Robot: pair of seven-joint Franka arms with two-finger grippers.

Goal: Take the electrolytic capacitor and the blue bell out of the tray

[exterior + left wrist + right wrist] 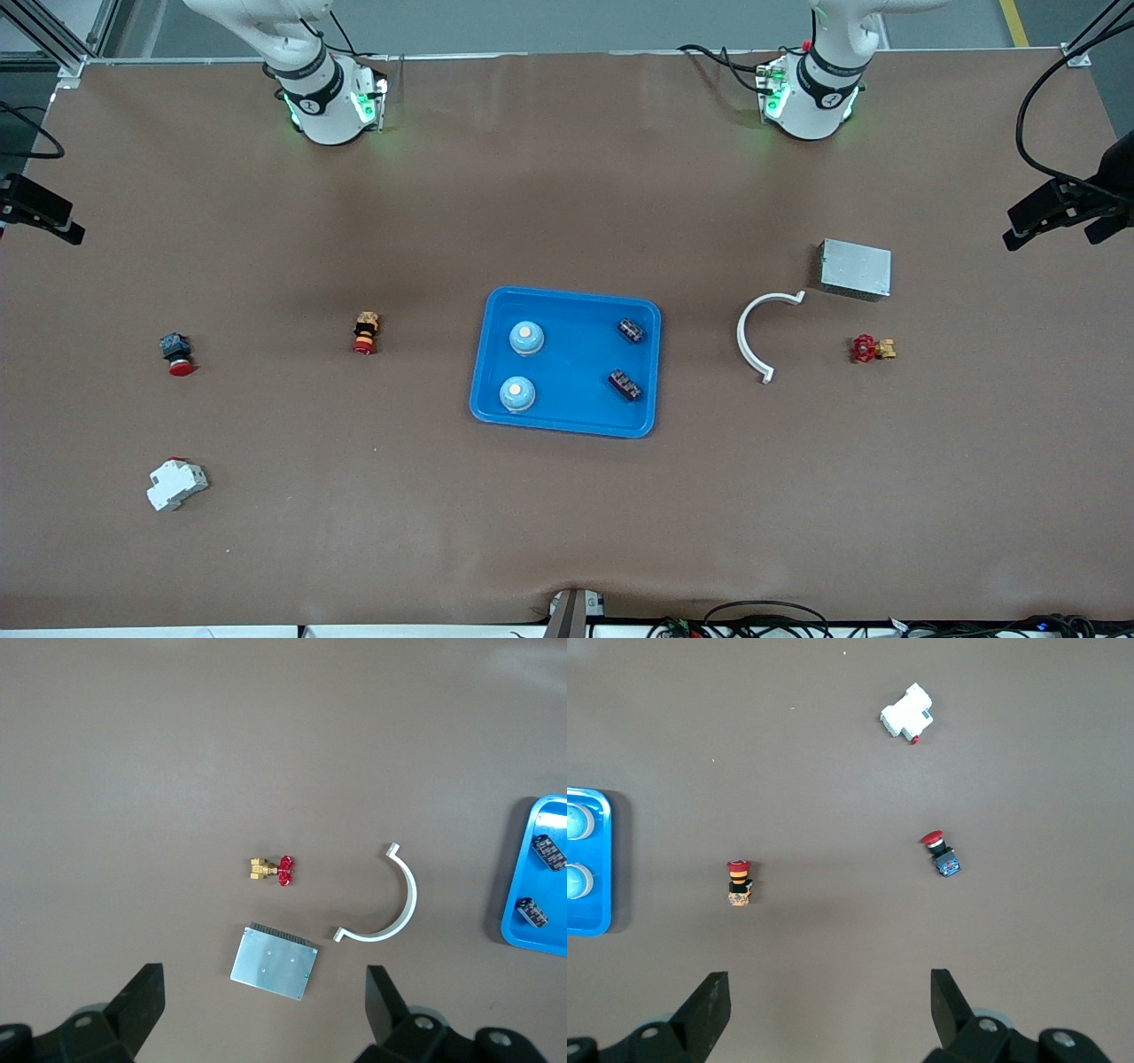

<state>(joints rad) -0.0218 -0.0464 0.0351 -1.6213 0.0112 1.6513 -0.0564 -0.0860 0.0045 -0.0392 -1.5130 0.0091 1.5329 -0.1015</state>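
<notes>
A blue tray [576,372] lies mid-table. In it stand two pale blue bells [526,337] [516,393] toward the right arm's end and two small dark capacitors [631,330] [625,385] toward the left arm's end. Both hands show at the edges of the front view. My left gripper [266,1010] hangs open and empty high over the table by the metal box, with the capacitors [548,850] in the tray's edge [523,930]. My right gripper [830,1010] hangs open and empty high over bare table, with the bells [574,821] showing in the tray [602,859].
Toward the left arm's end lie a white curved clip [753,332], a metal box [855,268] and a red-handled brass valve [873,348]. Toward the right arm's end lie an orange-bodied red push button [365,332], a blue-bodied one [176,353] and a white breaker [176,484].
</notes>
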